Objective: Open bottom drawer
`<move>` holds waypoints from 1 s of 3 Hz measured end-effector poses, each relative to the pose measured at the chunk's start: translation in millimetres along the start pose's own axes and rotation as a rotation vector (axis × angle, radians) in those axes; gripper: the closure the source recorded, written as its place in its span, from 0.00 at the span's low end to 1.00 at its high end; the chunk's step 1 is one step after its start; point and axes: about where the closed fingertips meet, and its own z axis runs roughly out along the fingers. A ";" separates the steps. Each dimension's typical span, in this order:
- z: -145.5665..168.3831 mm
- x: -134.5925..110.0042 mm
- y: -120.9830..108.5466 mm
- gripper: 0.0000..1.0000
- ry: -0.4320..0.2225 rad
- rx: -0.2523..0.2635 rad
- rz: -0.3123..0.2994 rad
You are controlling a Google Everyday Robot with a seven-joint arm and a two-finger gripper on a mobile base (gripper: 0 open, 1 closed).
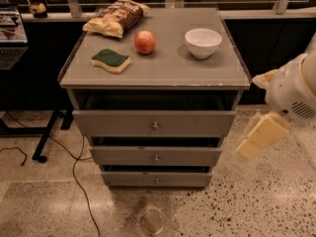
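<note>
The bottom drawer [157, 178] is the lowest and narrowest grey front of the cabinet, with a small round metal knob [157, 181] at its centre. It sits under two larger drawer fronts, each with a dark gap above it. My gripper [260, 136] hangs to the right of the cabinet and higher than its top, clear of the fronts and touching nothing. It shows as a cream-coloured part below the white arm [292, 90].
On the cabinet top [163, 70] lie a chip bag [117, 17], an apple [145, 42], a white bowl [203, 42] and a green-and-yellow sponge [111, 60]. A black cable [74, 174] and a desk leg [47, 137] are on the floor at left.
</note>
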 end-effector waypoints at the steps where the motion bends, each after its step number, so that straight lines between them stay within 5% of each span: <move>1: 51.6 9.6 14.2 0.00 -0.106 -0.027 0.092; 2: 94.9 7.3 10.2 0.00 -0.198 -0.021 0.148; 3: 94.9 7.3 10.2 0.00 -0.198 -0.021 0.148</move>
